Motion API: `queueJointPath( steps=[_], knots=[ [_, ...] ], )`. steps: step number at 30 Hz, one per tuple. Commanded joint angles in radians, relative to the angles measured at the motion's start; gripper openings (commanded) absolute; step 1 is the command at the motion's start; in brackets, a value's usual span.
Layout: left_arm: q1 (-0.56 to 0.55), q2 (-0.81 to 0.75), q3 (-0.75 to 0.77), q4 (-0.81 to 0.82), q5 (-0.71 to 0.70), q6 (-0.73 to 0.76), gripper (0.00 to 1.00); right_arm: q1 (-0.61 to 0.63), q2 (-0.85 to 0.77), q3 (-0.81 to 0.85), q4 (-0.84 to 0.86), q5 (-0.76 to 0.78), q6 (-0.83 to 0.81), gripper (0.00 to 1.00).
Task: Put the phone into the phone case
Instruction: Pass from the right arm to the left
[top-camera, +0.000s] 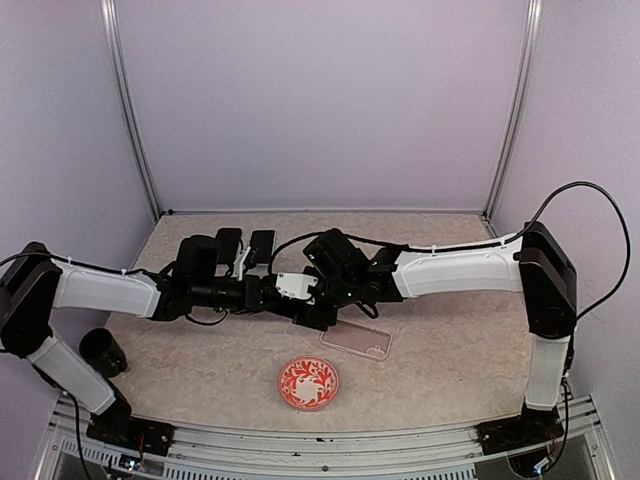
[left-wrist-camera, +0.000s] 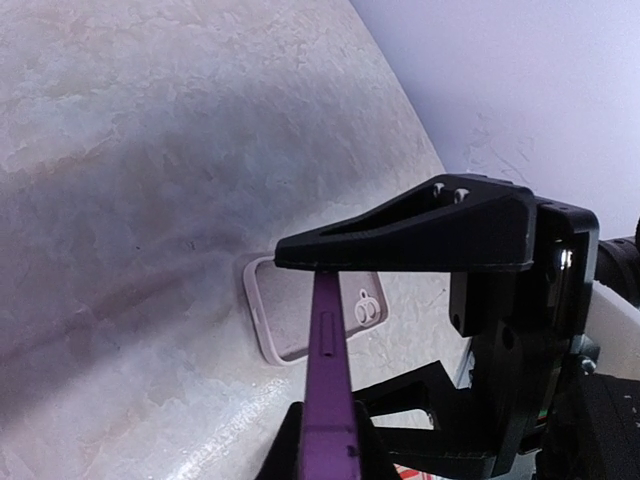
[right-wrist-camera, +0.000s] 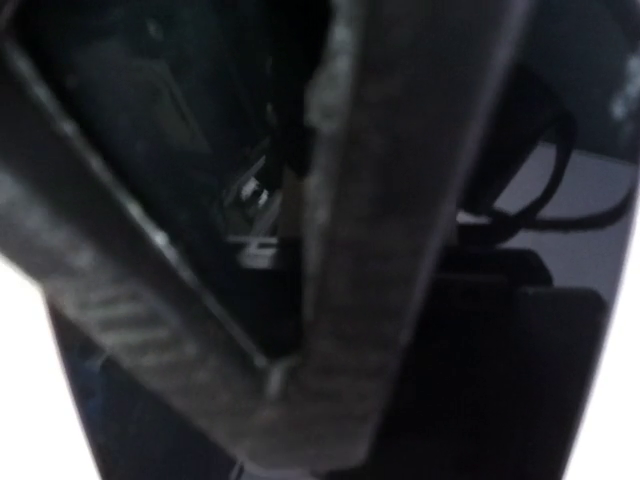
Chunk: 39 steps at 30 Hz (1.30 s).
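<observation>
The purple phone (left-wrist-camera: 330, 370) is held edge-on in my left gripper (left-wrist-camera: 330, 445), which is shut on it near its lower end. The phone's far end touches the underside of the upper finger (left-wrist-camera: 420, 235) of my right gripper (top-camera: 325, 310). That gripper's jaws stand wide apart around the phone's end. The pale pink phone case (left-wrist-camera: 300, 315) lies open side up on the table below the phone; it also shows in the top view (top-camera: 357, 341). The two grippers meet above the case's left end, the left gripper (top-camera: 281, 299) coming from the left. The right wrist view is dark and blurred.
A red patterned plate (top-camera: 308, 383) lies near the front edge, just in front of the case. A black cylinder (top-camera: 103, 350) stands at the front left beside the left arm. A black object (top-camera: 262, 246) sits at the back behind the arms.
</observation>
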<state>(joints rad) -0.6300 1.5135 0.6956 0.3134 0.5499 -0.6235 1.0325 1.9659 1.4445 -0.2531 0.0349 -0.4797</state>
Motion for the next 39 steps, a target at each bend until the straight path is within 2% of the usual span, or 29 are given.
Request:
queueJointPath(
  steps=[1, 5, 11, 18, 25, 35, 39],
  knots=[
    [-0.011, 0.011, 0.024, 0.022, 0.01, 0.01, 0.01, 0.011, -0.042, 0.011, 0.055, 0.011, -0.008, 0.73],
    [-0.011, 0.012, 0.021, 0.028, -0.001, 0.011, 0.0, 0.011, -0.047, -0.004, 0.065, 0.019, -0.012, 0.78],
    [-0.01, -0.001, 0.012, 0.049, -0.026, 0.008, 0.0, 0.008, -0.081, -0.051, 0.092, 0.041, -0.012, 0.99],
    [-0.004, -0.034, -0.014, 0.085, -0.054, -0.004, 0.0, -0.047, -0.188, -0.138, 0.129, -0.006, 0.1, 1.0],
    [-0.002, -0.016, -0.004, 0.093, -0.02, -0.014, 0.0, -0.159, -0.33, -0.266, 0.164, -0.119, 0.378, 0.99],
    [-0.015, 0.056, 0.036, 0.125, 0.017, -0.033, 0.0, -0.23, -0.442, -0.441, 0.119, -0.149, 0.745, 0.99],
    [-0.02, 0.077, 0.051, 0.123, 0.021, -0.034, 0.0, -0.235, -0.484, -0.499, 0.101, -0.16, 0.844, 0.98]
  ],
)
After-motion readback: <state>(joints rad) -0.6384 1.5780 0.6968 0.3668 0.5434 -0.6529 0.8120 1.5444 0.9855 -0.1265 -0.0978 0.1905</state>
